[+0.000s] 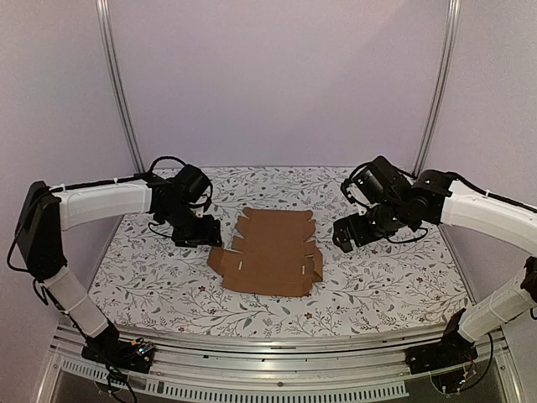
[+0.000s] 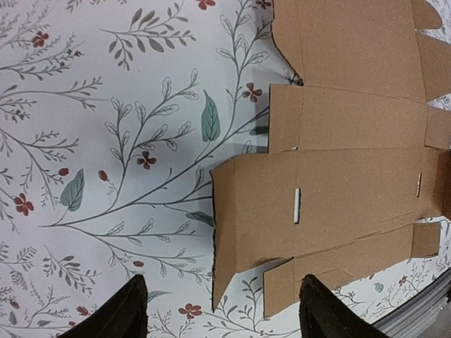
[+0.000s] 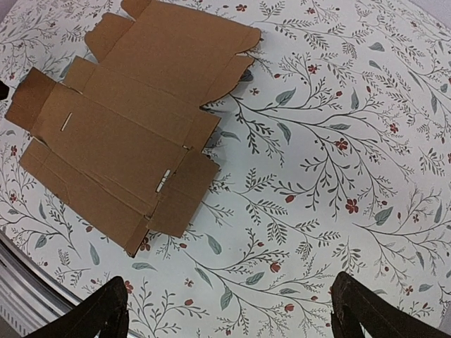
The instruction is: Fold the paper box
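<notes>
Lilac walls (image 1: pixel 277 75), floral table (image 1: pixel 377 281), flat paper box (image 1: pixel 270 252)

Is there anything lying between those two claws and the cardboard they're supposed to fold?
Nothing visible does. The flat brown die-cut cardboard sheet lies on the floral-patterned table, with only bare surface between it and the left gripper and the right gripper, both with jaws open.

L wrist view: paper box (image 2: pixel 352 141) cut off at top + right edges.
Wrist views: left gripper (image 2: pixel 220 303), right gripper (image 3: pixel 229 310) show fingertips only, rest below frame.
Top view: right arm (image 1: pixel 491 214) runs off right edge.
</notes>
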